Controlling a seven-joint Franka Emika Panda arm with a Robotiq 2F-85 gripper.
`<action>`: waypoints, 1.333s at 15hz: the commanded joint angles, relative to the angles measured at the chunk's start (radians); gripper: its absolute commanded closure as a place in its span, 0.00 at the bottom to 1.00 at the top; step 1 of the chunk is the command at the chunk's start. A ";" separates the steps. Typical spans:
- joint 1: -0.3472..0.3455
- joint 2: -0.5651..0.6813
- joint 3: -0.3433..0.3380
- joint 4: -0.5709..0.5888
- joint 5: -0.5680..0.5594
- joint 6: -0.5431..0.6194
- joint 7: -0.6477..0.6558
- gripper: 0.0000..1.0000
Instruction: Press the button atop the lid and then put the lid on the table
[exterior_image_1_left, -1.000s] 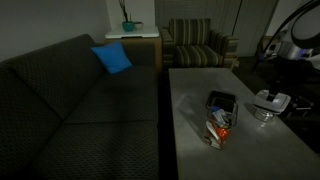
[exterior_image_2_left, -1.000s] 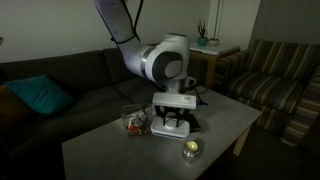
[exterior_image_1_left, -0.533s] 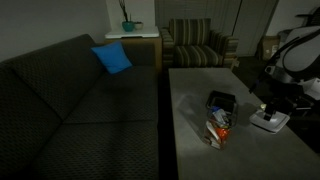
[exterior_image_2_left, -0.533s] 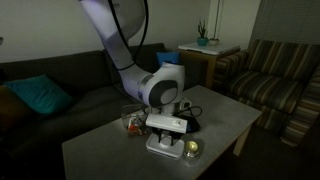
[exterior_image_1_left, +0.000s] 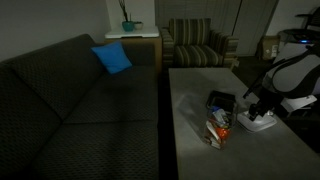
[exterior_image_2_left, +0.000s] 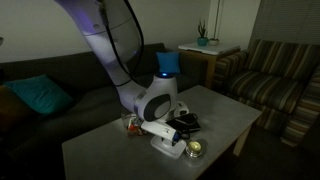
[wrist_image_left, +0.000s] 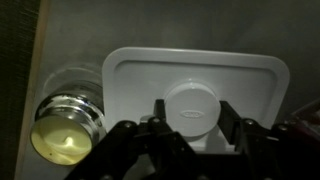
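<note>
no text is showing legibly anywhere: the white lid (wrist_image_left: 196, 70) is facing the wrist camera with only a small, faint mark on its knob, and the colourful packet (exterior_image_1_left: 218, 127) on the table (exterior_image_1_left: 190, 90) is carrying print too dim and small to read.

Dish (wrist_image_left: 65, 125) just beside lid (wrist_image_left: 195, 75), table (wrist_image_left: 80, 35) beneath both.

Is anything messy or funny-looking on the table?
Nothing looks spilled or broken. One odd thing: the white lid, pinched by the gripper, crowds the shiny dish but leaves its rim in plain view.
</note>
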 joint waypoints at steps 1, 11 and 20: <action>0.048 0.054 -0.042 0.072 0.027 0.027 0.080 0.71; 0.055 0.082 -0.015 0.114 0.034 -0.011 0.106 0.71; 0.010 0.010 0.052 0.066 0.020 -0.032 0.077 0.00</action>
